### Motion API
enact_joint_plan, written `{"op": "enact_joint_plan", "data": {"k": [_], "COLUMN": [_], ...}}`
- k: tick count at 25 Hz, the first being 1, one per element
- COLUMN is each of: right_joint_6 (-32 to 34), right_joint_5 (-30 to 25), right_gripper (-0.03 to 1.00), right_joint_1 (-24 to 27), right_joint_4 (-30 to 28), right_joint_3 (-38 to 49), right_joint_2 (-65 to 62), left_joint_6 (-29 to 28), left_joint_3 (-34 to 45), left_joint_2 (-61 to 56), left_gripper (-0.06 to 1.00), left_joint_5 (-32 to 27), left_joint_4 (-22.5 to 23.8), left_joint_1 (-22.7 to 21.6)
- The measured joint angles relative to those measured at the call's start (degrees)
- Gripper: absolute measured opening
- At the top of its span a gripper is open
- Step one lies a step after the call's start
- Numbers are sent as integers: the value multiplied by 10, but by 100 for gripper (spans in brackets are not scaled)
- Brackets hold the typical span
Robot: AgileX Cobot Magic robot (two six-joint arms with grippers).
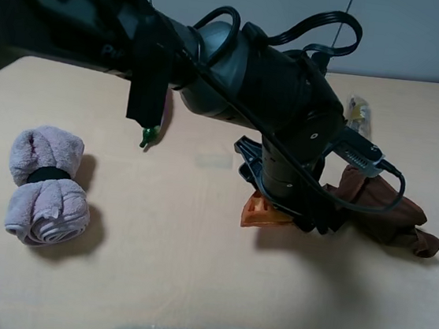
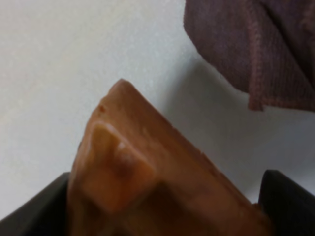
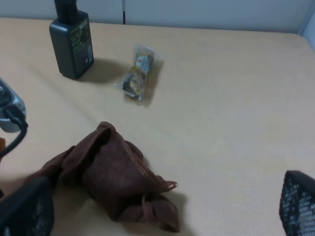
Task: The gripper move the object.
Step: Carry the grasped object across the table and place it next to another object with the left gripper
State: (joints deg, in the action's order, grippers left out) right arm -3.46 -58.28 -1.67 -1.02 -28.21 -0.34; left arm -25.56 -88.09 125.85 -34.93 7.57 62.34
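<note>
Right of table [image 1: 189, 288] centre, object: waffle wedge [image 1: 255, 213] just beside the brown cloth [image 1: 389, 208].
Left gripper [image 2: 162, 209]: clamped on the wedge, a finger at either side.
Right gripper [image 3: 162, 206]: fingers [image 3: 298, 204] spread wide, empty.

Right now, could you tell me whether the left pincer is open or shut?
The left pincer is shut on the waffle wedge: the left wrist view shows the wedge between its two black fingers.

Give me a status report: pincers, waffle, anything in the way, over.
Left pincer shut on waffle wedge. Right pincer open, empty. Brown cloth close beside the wedge.
</note>
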Motion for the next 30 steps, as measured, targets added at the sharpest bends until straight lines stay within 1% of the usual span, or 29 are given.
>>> {"op": "enact_joint_plan", "data": {"k": [14,25,28,30], "right_joint_6": [0,0,0,0], "right_joint_5": [-1,-1,-1,-1], "right_gripper": [69,69,69,69], "right_joint_1": [0,0,0,0], "right_joint_4": [0,0,0,0], "right_joint_3": [0,0,0,0], "right_joint_2": [0,0,0,0], "left_joint_6": [0,0,-1,-1], "left_joint_3": [0,0,0,0], "left_joint_2": [30,37,37,37], "left_gripper": [72,72,77,84], "left_joint_5": [23,25,26,27], "left_joint_4": [0,0,0,0], "left_joint_1": [0,0,0,0]}}
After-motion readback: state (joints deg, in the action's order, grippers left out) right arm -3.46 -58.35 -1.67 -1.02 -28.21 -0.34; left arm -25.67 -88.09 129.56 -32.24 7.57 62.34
